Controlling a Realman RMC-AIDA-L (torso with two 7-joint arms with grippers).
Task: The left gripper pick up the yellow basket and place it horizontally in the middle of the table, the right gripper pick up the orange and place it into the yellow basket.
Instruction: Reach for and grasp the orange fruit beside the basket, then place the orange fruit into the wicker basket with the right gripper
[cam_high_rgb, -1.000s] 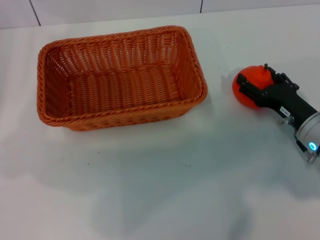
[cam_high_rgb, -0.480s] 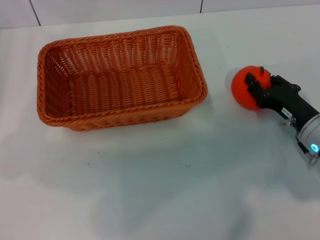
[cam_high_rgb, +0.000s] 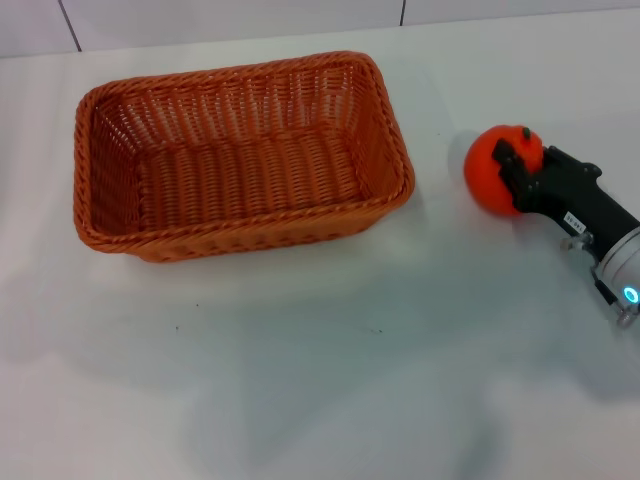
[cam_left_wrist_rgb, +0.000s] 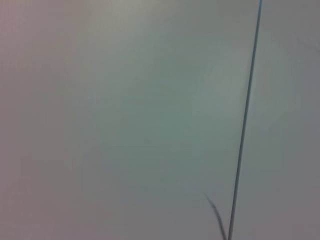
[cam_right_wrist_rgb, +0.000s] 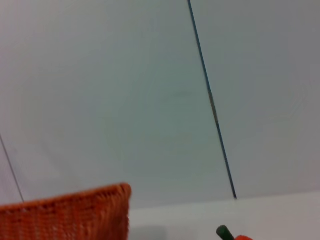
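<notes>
The basket (cam_high_rgb: 250, 222), orange-brown wicker, stands empty and lengthwise on the white table (cam_high_rgb: 330, 380), left of centre. One corner of it shows in the right wrist view (cam_right_wrist_rgb: 75, 215). The orange (cam_high_rgb: 488, 172) is to the right of the basket, apart from it. My right gripper (cam_high_rgb: 510, 163) reaches in from the right edge and is shut on the orange, black fingers (cam_high_rgb: 507, 154) over its top. The orange's green stem (cam_right_wrist_rgb: 224, 232) shows at the edge of the right wrist view. I cannot tell whether the orange is off the table. The left gripper is out of view.
A tiled wall with dark seams (cam_high_rgb: 403, 12) runs behind the table. The left wrist view shows only a pale surface with one dark seam (cam_left_wrist_rgb: 245, 120).
The right gripper's fingers have closed from open around the orange to gripping it. The orange shifted slightly. The basket has not moved.
</notes>
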